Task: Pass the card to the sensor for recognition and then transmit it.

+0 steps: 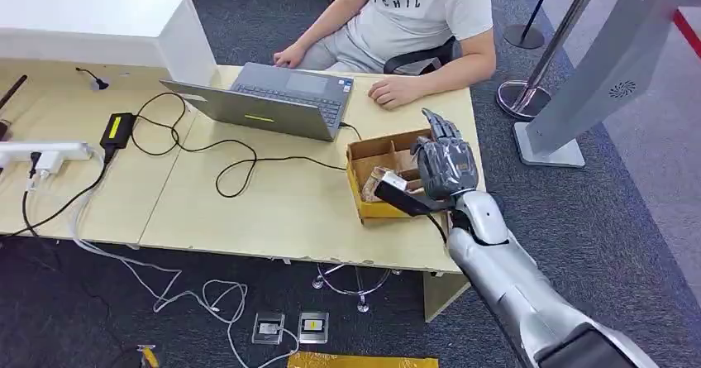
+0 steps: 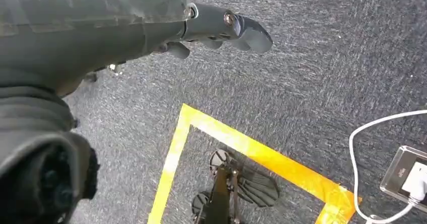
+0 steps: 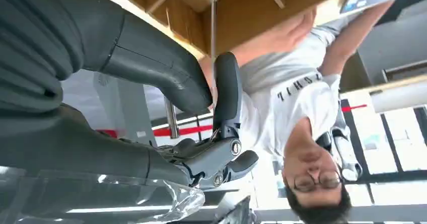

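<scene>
Head view: a wooden desk (image 1: pixel 273 203) on grey carpet holds a laptop (image 1: pixel 273 103), with a person (image 1: pixel 413 21) seated behind. The right hand (image 1: pixel 446 165) hovers over a compartmented cardboard box (image 1: pixel 372 211); I cannot make out the card.

Left wrist view: the left hand (image 2: pixel 211 30) hangs empty, fingers apart, above carpet and yellow floor tape (image 2: pixel 262 156).

Right wrist view: thumb and a finger nearly meet; grip uncertain.

Robot body: silver seven-joint right arm (image 1: pixel 512 289) w/ white wrist segment, grey hand (image 1: pixel 445 163) in clear plastic wrap; left hand (image 2: pixel 221 27) dark grey, silver screws, ribbed cover.
</scene>
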Tool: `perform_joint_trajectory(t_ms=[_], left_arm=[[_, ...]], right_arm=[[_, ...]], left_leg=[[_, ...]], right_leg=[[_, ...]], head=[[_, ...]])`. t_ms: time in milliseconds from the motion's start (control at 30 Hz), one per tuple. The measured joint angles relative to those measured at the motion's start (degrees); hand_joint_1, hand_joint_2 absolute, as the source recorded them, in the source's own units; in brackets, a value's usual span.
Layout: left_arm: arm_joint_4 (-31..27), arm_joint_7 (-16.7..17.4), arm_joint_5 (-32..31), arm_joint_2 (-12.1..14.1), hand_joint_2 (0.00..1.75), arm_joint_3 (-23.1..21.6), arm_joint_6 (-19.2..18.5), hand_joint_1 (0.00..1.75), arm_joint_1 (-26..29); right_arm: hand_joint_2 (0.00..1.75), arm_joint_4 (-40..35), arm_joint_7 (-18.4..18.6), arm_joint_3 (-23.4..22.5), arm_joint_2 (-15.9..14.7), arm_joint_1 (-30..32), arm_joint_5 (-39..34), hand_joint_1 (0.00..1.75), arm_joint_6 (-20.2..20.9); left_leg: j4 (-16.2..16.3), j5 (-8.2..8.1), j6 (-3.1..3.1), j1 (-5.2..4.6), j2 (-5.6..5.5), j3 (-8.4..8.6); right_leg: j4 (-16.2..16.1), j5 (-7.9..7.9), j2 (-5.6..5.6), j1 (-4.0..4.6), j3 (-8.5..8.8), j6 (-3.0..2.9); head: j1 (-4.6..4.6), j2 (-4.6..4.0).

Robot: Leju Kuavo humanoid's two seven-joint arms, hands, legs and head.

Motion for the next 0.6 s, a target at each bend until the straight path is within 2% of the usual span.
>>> perform_joint_trajectory(t_ms=[600], left_arm=[[0.0, -0.4, 0.4, 0.0, 0.00, 0.0, 0.3, 0.00, 0.4]], right_arm=[[1.75, -7.9, 1.3, -2.1, -1.7, 0.9, 1.3, 1.75, 1.7]], left_leg=[[0.0, 0.00, 0.00, 0.00, 0.00, -0.01]], right_leg=[[0.0, 0.00, -0.01, 0.00, -0.01, 0.00]], head=[[0.00, 0.00]])
